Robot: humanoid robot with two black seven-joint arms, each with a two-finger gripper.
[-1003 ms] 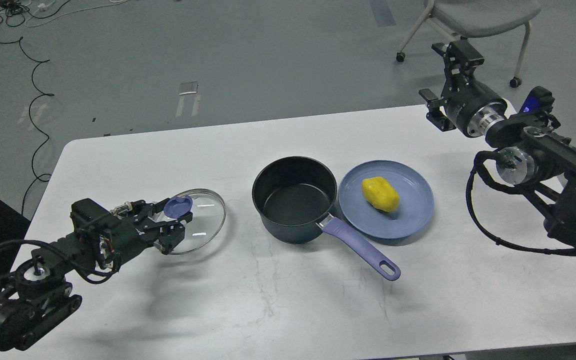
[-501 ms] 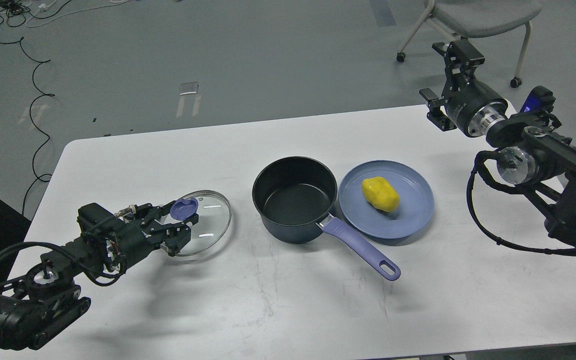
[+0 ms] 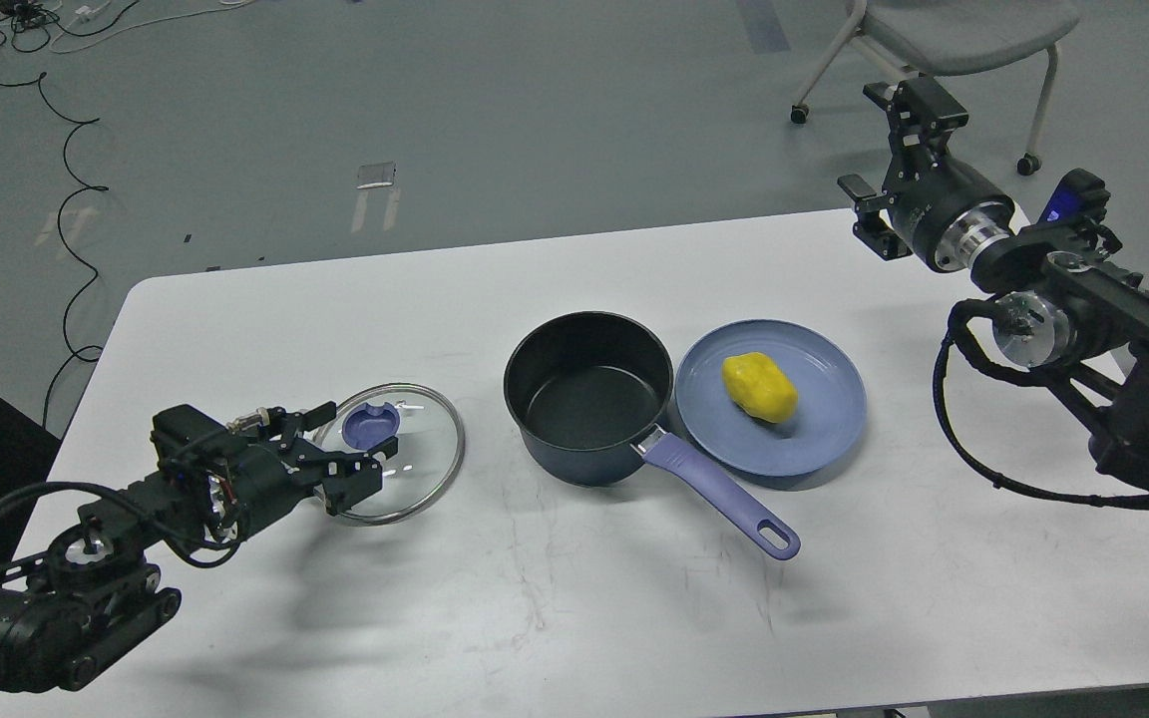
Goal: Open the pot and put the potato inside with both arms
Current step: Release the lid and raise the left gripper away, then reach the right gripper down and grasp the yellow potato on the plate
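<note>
The dark navy pot (image 3: pixel 586 396) stands open on the white table's middle, its black inside empty and its lavender handle (image 3: pixel 719 494) pointing to the front right. Its glass lid (image 3: pixel 403 454) lies flat on the table to the left, purple knob (image 3: pixel 372 426) up. My left gripper (image 3: pixel 347 446) is open, one finger on each side of the knob's near side, gripping nothing. The yellow potato (image 3: pixel 759 387) lies on a light-blue plate (image 3: pixel 824 419) just right of the pot. My right gripper (image 3: pixel 886 160) is open and empty, raised over the table's far right edge.
The white table (image 3: pixel 574 608) has bare surface in front. A grey chair on castors (image 3: pixel 944 40) stands on the floor behind the right arm. Black cables (image 3: pixel 66 199) lie on the floor at the far left.
The lid has come down flat on the table, a little further right. My left gripper has let go of the knob and opened. The right arm has barely moved.
</note>
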